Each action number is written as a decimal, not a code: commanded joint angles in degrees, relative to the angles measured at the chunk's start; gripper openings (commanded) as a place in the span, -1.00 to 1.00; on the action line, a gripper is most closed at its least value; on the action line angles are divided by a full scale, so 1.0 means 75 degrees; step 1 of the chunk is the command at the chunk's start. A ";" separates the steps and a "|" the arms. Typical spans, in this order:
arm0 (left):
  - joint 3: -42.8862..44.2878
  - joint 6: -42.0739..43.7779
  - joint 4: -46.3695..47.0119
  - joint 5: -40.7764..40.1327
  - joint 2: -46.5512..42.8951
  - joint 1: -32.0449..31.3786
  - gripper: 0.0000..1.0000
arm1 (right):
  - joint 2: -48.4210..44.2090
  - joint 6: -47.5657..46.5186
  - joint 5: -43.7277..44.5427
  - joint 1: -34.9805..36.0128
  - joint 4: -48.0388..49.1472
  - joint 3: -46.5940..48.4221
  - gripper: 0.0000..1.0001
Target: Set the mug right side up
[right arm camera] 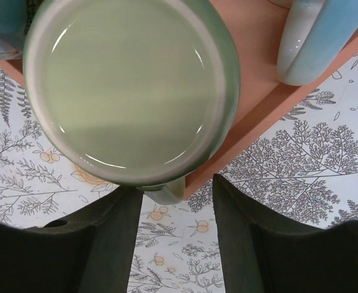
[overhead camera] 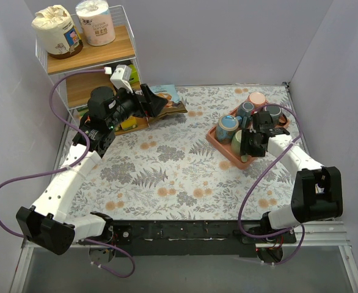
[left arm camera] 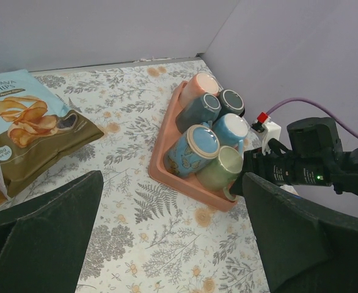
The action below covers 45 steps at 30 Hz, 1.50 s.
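A pale green mug [right arm camera: 130, 85] stands bottom up at the near corner of the orange tray [right arm camera: 270, 91]; it also shows in the top view [overhead camera: 237, 142] and the left wrist view [left arm camera: 219, 170]. Its handle [right arm camera: 167, 194] juts over the tray edge. My right gripper [right arm camera: 176, 204] is half open, its fingers on either side of the handle and closing on it; in the top view it is at the tray's near edge [overhead camera: 248, 144]. My left gripper [left arm camera: 173, 244] is open and empty, held high near the shelf [overhead camera: 151, 101].
Several other mugs stand bottom up on the tray [overhead camera: 219, 146]: pink [left arm camera: 198, 85], dark teal [left arm camera: 200, 108], light blue [left arm camera: 231, 129] and butterfly blue [left arm camera: 194, 146]. A chips bag [left arm camera: 26, 122] lies at the back left. A wire shelf [overhead camera: 87, 55] holds paper rolls.
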 commanded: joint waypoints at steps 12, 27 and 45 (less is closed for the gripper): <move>-0.0070 0.0207 0.0023 -0.0014 -0.0234 -0.0032 0.96 | 0.0042 -0.0647 0.0107 0.0301 0.1086 -0.0002 -0.23; -0.0363 0.0125 -0.0059 0.0478 -0.0398 -0.0020 0.96 | -0.0226 -0.1057 0.0143 0.0325 0.1205 -0.0355 -0.97; -0.2354 -0.2567 0.2154 0.2880 -0.0269 -0.0032 0.96 | -0.2148 0.0488 -0.2446 0.0325 0.0546 0.0887 -0.97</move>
